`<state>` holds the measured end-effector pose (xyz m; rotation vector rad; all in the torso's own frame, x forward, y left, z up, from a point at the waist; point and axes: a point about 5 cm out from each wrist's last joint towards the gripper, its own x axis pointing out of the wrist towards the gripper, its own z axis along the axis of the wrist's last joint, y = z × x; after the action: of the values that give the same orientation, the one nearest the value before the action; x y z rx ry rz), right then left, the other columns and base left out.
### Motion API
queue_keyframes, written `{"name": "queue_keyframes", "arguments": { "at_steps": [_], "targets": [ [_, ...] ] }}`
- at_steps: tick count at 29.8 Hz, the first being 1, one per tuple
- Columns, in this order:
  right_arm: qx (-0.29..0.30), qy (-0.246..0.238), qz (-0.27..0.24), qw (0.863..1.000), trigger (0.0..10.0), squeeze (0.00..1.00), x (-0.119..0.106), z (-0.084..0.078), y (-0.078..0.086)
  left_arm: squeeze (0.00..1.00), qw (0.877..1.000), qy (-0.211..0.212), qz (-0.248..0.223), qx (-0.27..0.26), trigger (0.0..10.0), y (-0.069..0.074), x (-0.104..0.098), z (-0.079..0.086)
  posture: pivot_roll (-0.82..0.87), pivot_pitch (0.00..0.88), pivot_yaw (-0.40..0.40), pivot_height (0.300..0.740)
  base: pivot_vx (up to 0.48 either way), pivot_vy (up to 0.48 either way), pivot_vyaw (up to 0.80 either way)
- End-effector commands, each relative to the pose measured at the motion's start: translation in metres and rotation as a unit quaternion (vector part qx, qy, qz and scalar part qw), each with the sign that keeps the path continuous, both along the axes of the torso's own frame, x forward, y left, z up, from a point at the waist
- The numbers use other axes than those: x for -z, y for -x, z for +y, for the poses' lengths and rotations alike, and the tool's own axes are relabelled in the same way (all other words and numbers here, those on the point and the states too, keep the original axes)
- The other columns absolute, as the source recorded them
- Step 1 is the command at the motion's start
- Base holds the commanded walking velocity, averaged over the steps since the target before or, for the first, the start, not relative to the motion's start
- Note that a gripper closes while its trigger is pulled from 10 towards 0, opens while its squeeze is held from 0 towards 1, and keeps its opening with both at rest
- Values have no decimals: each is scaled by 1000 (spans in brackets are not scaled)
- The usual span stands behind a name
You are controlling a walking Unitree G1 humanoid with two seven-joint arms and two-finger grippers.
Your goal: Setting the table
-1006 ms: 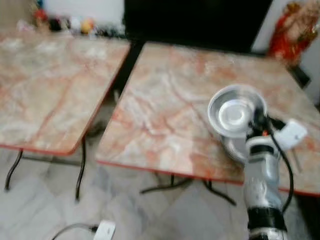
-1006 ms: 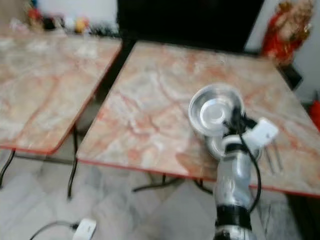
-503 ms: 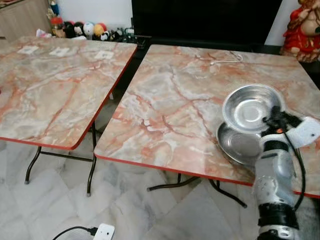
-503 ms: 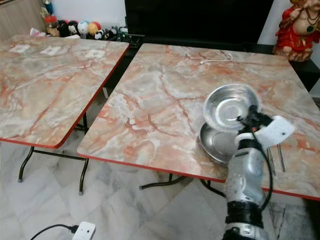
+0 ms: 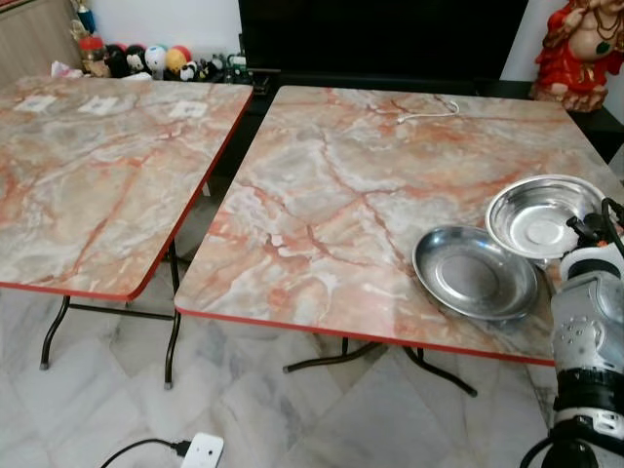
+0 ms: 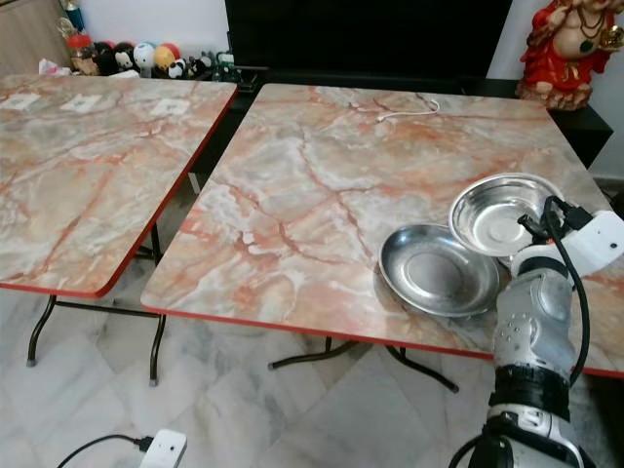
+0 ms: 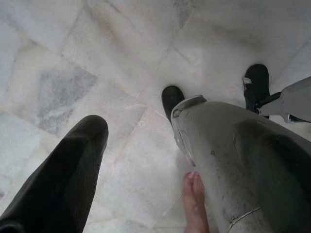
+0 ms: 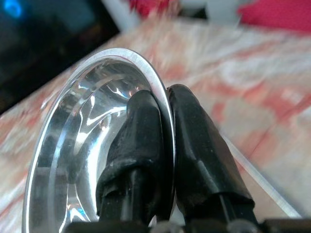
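Two steel dishes are sitting at the right end of the nearer desk, and I am working with the one farther to the right. That steel bowl is being held by my right hand, whose two black fingers are pinching its thin rim, one pad inside the bowl and one outside, closed down tight on the metal. From the head cameras the bowl is hanging just beyond and to the right of the flat steel plate, which is lying near the desk's front edge. Whether the bowl's base is touching the marble or riding slightly above it, I cannot tell.

What matters for the coming move is this: the bowl is lying off to the left of the right hand, gripped at its right-hand rim, with the plate just beside it on the left. I am judging that setting it down means lowering it clear of the plate's edge, then opening the fingers without dragging the rim.

My left hand is hanging idle over the tiled floor, fingers spread apart and holding nothing. A person's bare foot is showing near it.
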<state>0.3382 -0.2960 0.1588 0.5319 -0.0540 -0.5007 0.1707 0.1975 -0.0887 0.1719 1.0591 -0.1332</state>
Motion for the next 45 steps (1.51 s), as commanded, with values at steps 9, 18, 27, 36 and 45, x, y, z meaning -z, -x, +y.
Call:
{"name": "queue_keyframes", "arguments": {
  "at_steps": [9,18,27,36,45],
  "targets": [
    [-66,-21,48,996,10000,0,2,-4,-5,0,1000,-3,12,5,10000,3,1,3,38,65,-6,740,0,0,0],
    [-98,-13,57,993,10000,0,-6,-3,-7,0,1000,-3,13,6,10000,2,1,4,35,65,-5,740,0,0,0],
    [-128,-60,56,988,10000,0,3,8,-4,0,1000,-2,12,7,10000,3,1,3,32,61,-7,740,0,0,0],
    [-136,-32,93,986,10000,0,13,14,-3,0,1000,-1,13,8,10000,4,1,2,30,49,-9,740,0,0,0],
    [-154,-26,96,983,10000,55,14,22,-7,0,1000,0,13,8,10000,4,2,2,32,48,-10,740,0,0,0]
  ]
}}
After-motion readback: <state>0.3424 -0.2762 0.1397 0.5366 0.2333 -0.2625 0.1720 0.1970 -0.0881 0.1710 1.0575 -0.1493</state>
